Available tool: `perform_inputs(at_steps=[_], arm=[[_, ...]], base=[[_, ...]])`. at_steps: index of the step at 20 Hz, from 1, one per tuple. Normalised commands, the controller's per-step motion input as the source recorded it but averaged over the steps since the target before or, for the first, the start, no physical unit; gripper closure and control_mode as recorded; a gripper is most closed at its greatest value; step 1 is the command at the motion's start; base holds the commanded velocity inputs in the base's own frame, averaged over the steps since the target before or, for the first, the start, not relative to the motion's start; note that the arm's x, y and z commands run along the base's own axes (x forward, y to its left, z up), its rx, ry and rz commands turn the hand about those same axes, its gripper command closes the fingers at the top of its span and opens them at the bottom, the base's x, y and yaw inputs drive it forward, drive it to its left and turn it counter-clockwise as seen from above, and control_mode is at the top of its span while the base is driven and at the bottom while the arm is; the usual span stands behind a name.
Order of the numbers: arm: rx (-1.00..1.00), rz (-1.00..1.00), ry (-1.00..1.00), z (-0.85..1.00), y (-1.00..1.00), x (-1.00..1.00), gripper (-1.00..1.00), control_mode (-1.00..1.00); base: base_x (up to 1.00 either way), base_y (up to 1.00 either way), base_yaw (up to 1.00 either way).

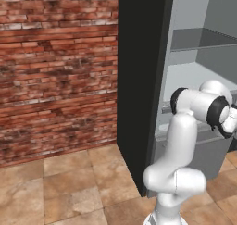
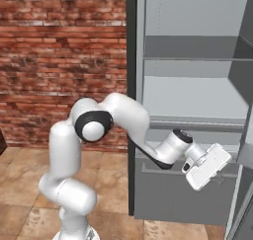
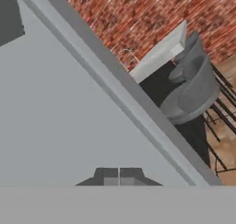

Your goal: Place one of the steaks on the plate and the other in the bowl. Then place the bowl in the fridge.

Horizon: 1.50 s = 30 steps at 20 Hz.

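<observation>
Pincer point(image 3: 119, 176) pressed together, empty, at open fridge point(image 2: 197, 86) front edge, bare shelves beyond

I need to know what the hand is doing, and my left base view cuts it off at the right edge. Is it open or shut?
Observer: Shut. In the hand view the hand has its fingertips pressed together with nothing between them.
Operator: Where is it relative to the fridge?
Observer: In the right base view it sits low before the open fridge, below the lowest shelf and level with the top of the grey drawer front.
Operator: What is it pointing at?
Observer: It points at a flat grey panel close up. Past the panel's edge are grey stools at a counter, with a brick wall behind.
</observation>
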Motion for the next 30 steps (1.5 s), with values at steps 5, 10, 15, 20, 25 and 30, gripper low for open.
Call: perform_inputs(at_steps=[5, 10, 15, 20, 25, 30], arm=[[-0.02, 0.01, -0.24, 0.24, 1.0, -0.29, 1.0, -1.0], [-0.03, 0.0, -0.27, 0.28, 1.0, -0.05, 1.0, -1.0], [-0.02, -0.01, -0.06, -0.01, 0.95, -0.07, 1.0, -1.0], [0.23, -0.13, -0.46, 0.09, 0.82, -0.24, 1.0, -1.0], [0.32, -0.08, -0.53, 0.36, 0.89, -0.16, 1.0, -1.0], [0.23, -0.08, -0.54, 0.09, 1.0, -0.26, 1.0, -1.0]], base=[[0.0, 0.0, 0.0], [0.0, 0.0, 0.0], [0.0, 0.0, 0.0], [0.0, 0.0, 0.0], [0.0, 0.0, 0.0], [0.0, 0.0, 0.0]])
